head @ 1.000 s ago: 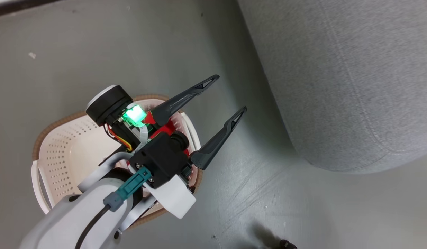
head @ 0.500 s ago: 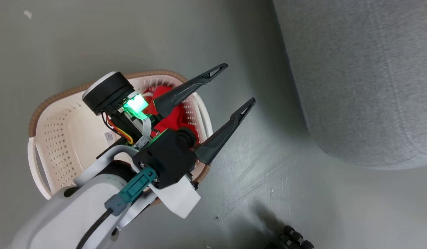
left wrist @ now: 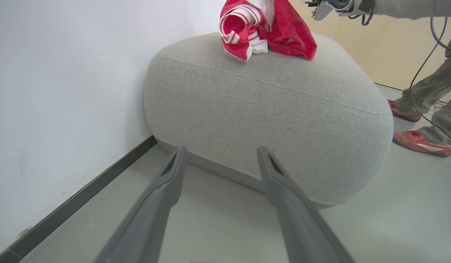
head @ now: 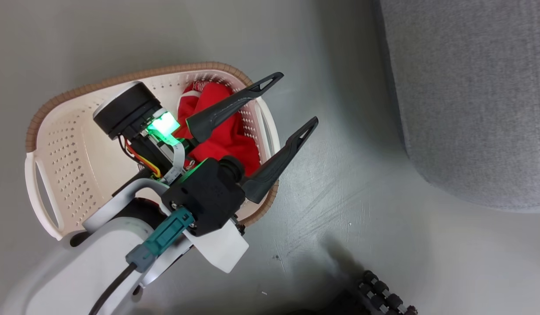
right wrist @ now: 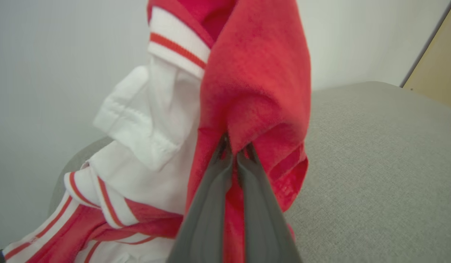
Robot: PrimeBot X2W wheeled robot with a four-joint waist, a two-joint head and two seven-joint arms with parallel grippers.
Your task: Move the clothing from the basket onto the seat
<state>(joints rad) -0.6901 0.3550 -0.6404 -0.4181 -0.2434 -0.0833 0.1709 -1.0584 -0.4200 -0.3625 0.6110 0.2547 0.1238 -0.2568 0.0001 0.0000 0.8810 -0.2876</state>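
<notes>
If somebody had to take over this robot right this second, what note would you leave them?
Left gripper: open, empty, above the basket.
Right gripper: shut on the striped garment, which hangs down onto the top of the seat.
Red garment: lies in the basket, at the end nearest the seat.
Done: the striped garment has reached the seat but is not released.
Left: open the right gripper, then pick the red garment out of the basket and carry it to the seat.
Note: a person's feet are beside the seat.
</notes>
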